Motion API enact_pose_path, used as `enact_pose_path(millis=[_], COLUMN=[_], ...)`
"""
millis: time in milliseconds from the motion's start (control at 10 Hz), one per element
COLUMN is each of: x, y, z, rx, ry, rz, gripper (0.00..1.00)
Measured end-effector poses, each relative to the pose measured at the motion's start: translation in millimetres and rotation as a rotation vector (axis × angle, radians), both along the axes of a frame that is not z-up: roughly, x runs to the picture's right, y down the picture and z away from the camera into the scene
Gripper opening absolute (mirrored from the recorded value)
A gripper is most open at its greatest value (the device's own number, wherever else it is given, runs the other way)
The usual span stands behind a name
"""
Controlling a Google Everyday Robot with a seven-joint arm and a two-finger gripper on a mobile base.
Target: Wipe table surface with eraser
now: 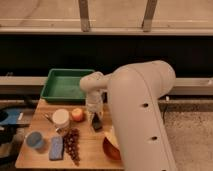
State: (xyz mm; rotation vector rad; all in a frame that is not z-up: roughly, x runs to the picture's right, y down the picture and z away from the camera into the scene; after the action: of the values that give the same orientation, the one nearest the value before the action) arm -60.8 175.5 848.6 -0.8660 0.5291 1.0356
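The pincer (95, 119) hangs low over the middle of the desk (91, 149), just right of the orange fruit (77, 114) and in front of the green tray (67, 84). It is pressed together and seems to pinch the small black eraser (97, 123), though the dark parts blur together. The eraser lies directly beneath the pincer, at or near the wood, its long axis tilted toward the near right. Bare wood lies just ahead, between the grapes (73, 142) and the orange bowl (111, 149).

white hand (94, 114) gripping black eraser (97, 123) on light-brown grained table surface (91, 150); green tray (64, 85); blue-grey sponge (56, 148).
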Motion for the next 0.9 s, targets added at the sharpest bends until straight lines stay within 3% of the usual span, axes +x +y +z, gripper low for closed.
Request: enact_pose_path(millis=[200, 400, 600, 900], x=[-24.3, -34.0, -20.1, 17.9], y=[2.3, 9.2, 22.2, 37.0], z=[-6.0, -20.9, -36.8, -44.0], rx=[0.018, 0.033, 0.031, 0.017], ry=[-0.052, -0.066, -0.033, 0.039], rz=[-0.031, -0.040, -0.029, 0.023], gripper=[0.00, 0.00, 0.00, 0.00])
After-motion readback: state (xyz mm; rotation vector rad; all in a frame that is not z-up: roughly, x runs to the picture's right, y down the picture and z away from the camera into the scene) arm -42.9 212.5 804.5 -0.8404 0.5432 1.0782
